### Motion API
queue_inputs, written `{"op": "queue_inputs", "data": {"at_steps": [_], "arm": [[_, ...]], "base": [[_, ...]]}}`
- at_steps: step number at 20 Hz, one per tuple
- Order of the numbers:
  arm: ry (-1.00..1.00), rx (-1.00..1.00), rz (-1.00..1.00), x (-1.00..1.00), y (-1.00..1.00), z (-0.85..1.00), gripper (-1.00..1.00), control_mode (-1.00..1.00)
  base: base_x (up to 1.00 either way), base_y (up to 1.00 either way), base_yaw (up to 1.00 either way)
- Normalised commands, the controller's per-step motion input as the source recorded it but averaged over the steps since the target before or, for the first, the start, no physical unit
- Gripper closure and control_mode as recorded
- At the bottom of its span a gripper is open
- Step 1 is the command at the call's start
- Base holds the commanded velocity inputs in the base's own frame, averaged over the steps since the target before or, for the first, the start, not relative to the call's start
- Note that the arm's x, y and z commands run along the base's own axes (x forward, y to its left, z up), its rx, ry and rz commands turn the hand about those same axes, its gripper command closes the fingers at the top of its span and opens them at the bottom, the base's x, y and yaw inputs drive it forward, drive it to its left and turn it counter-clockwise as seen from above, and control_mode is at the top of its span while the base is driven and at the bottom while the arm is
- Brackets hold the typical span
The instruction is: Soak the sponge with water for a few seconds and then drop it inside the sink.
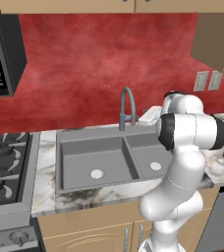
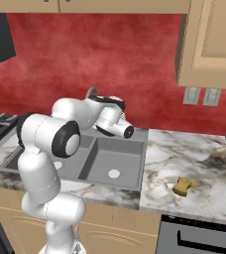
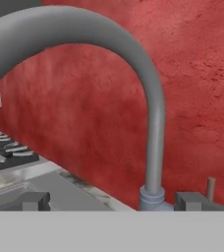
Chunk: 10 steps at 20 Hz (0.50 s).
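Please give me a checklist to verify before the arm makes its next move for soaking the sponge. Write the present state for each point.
1. Sponge location known: ok. The sponge lies on the marble counter, to the right of the sink.
2. Sponge held: not ok. It lies apart from the arm, with nothing gripping it.
3. End effector ready to grasp: ok. Its fingertips stand wide apart with nothing between them.
4. Water running: not ok. No stream shows under the faucet.
5. End effector near the sponge: not ok. It faces the faucet base closely, at the back of the sink.
6. Basins free for the drop: ok. Both drains lie uncovered.
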Motion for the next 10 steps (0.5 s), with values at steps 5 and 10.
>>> {"op": "queue_inputs", "data": {"at_steps": [5,10], "arm": [[-0.01,0.00,0.00,0.06,0.00,0.00,-1.00,-1.00],[-0.01,0.00,0.00,0.03,0.00,0.00,-1.00,-1.00]], "base": [[0.00,0.00,0.00],[0.00,0.00,0.00]]}}
